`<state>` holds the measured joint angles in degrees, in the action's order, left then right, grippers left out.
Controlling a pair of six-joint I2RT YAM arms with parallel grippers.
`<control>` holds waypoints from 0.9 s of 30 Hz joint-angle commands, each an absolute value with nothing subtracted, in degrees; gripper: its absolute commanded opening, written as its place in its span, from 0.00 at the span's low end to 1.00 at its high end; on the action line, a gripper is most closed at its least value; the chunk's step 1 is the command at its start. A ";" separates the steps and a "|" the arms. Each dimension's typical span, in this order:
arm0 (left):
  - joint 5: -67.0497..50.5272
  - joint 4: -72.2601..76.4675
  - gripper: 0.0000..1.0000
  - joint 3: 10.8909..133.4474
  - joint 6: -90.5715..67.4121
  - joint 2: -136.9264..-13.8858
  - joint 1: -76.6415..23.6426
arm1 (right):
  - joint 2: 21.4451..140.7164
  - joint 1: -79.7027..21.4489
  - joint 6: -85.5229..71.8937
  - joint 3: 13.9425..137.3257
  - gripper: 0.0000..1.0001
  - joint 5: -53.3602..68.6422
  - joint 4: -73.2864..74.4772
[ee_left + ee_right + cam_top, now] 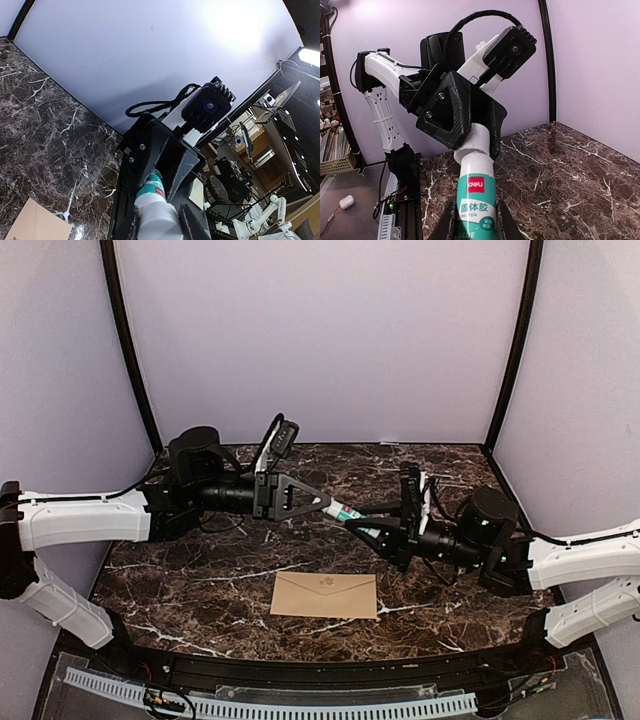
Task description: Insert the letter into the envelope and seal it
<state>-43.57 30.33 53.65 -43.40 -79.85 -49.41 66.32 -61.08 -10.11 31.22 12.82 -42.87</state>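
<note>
The brown envelope (325, 596) lies flat on the marble table near the front, flap folded down, with a small mark at the flap's tip. Its corner shows in the left wrist view (37, 224). The letter is out of view. A green-and-white glue stick (345, 511) hangs in the air between both grippers, behind and above the envelope. My left gripper (322, 504) is part open around its white cap (159, 217). My right gripper (364, 526) is shut on its green body (476, 197).
The marble table (200, 580) is walled by lilac panels on three sides. A black rail with a white cable strip (270, 705) runs along the near edge. Both arms reach inward over the table's middle.
</note>
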 commanded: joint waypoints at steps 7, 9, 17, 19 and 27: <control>-39.51 24.29 0.25 55.52 -39.04 -79.87 -49.81 | 66.58 -60.92 -9.85 34.48 0.00 12.60 -44.31; -38.74 23.36 0.25 55.65 -38.51 -79.81 -49.83 | 66.58 -60.92 -9.89 34.59 0.00 12.58 -44.00; -37.46 22.25 0.25 55.42 -37.95 -79.94 -49.83 | 66.28 -61.00 -9.58 34.72 0.00 12.38 -43.55; -38.14 23.11 0.25 55.38 -38.38 -80.35 -49.83 | 66.81 -61.00 -9.58 34.72 0.00 12.57 -43.93; -42.19 28.33 0.25 55.42 -41.85 -81.76 -50.05 | 69.35 -60.93 -9.54 34.32 0.00 13.94 -48.02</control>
<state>-40.14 25.26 54.41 -40.34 -80.73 -49.39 67.92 -60.58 -9.93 32.25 11.35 -41.28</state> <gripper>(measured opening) 0.255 0.187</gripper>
